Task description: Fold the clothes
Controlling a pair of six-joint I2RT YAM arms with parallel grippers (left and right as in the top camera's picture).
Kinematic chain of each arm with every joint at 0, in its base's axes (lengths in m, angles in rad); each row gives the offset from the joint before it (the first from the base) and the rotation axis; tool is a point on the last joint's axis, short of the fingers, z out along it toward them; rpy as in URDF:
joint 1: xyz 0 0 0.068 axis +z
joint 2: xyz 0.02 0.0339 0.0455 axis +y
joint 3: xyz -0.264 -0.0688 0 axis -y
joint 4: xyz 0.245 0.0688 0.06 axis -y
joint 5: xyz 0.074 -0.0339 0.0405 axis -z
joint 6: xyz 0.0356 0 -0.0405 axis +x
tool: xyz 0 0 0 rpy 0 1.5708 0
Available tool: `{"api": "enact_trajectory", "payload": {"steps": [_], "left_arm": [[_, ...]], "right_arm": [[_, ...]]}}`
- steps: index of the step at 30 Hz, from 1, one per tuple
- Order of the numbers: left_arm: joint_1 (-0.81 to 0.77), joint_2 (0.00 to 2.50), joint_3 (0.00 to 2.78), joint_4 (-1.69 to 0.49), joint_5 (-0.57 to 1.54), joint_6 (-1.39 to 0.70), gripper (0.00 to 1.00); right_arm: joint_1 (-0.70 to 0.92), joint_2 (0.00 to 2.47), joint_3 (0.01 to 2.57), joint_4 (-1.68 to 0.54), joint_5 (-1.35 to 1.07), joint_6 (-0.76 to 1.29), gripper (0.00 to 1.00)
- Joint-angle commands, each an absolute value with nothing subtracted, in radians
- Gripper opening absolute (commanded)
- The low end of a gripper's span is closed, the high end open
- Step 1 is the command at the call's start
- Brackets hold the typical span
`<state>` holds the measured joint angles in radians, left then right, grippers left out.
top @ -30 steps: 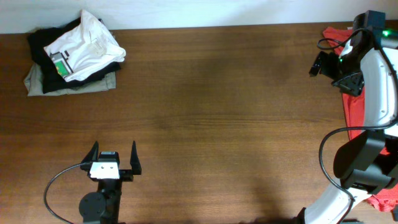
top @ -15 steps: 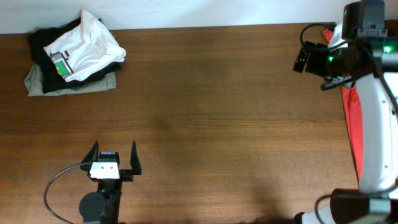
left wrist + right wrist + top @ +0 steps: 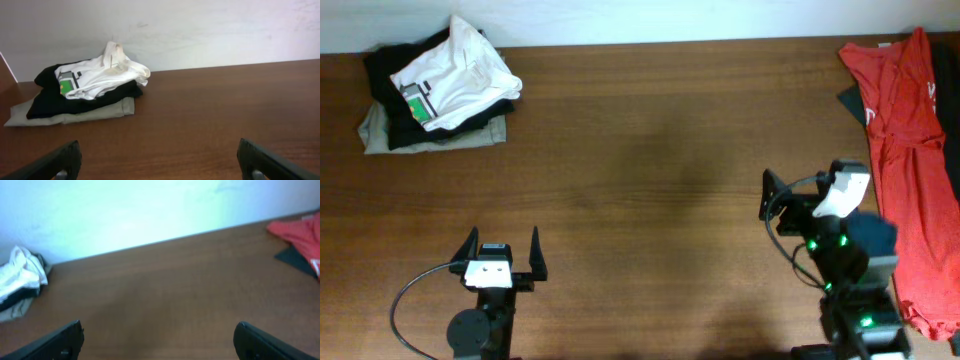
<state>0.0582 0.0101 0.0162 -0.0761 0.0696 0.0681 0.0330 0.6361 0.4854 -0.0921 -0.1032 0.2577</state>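
The white T-shirt [image 3: 450, 75] with a green-and-grey graphic lies loosely folded on top of a stack at the far left corner. It also shows in the left wrist view [image 3: 100, 75] and at the left edge of the right wrist view [image 3: 20, 272]. My left gripper [image 3: 502, 245] is open and empty at the front left, well short of the stack; its fingers frame bare table [image 3: 160, 160]. My right gripper [image 3: 807, 195] is open and empty at the front right, over bare table [image 3: 160, 340].
Under the white T-shirt are a black garment [image 3: 385, 75] and a beige one [image 3: 430, 135]. A red shirt [image 3: 905, 150] lies spread along the right edge, with a dark item [image 3: 850, 100] beside it. The brown table [image 3: 650, 180] ends at a white wall.
The right arm has pulled back from the far right corner above the red shirt to the front right of the table. The red shirt now lies uncovered. The left arm has not moved.
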Motion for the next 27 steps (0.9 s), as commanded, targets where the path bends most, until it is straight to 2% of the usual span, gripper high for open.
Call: {"api": "enact_trajectory", "payload": {"steps": [1, 4, 8, 12, 27], "left_arm": [[0.054, 0.006, 0.009, -0.076, 0.063, 0.084, 0.99], [0.054, 0.006, 0.009, -0.076, 0.063, 0.084, 0.99], [0.054, 0.006, 0.009, -0.076, 0.063, 0.084, 0.99], [0.054, 0.006, 0.009, -0.076, 0.063, 0.084, 0.99], [0.054, 0.006, 0.009, -0.076, 0.063, 0.084, 0.99]], "right_arm": [[0.040, 0.379, 0.205, 0.059, -0.120, 0.258, 0.99], [0.065, 0.187, 0.058, 0.087, -0.107, 0.258, 0.99], [0.077, 0.014, 0.006, 0.028, -0.093, 0.245, 0.99], [0.078, 0.003, 0.006, -0.075, -0.078, 0.239, 0.99], [0.078, 0.003, 0.006, -0.072, -0.075, 0.216, 0.99]]}}
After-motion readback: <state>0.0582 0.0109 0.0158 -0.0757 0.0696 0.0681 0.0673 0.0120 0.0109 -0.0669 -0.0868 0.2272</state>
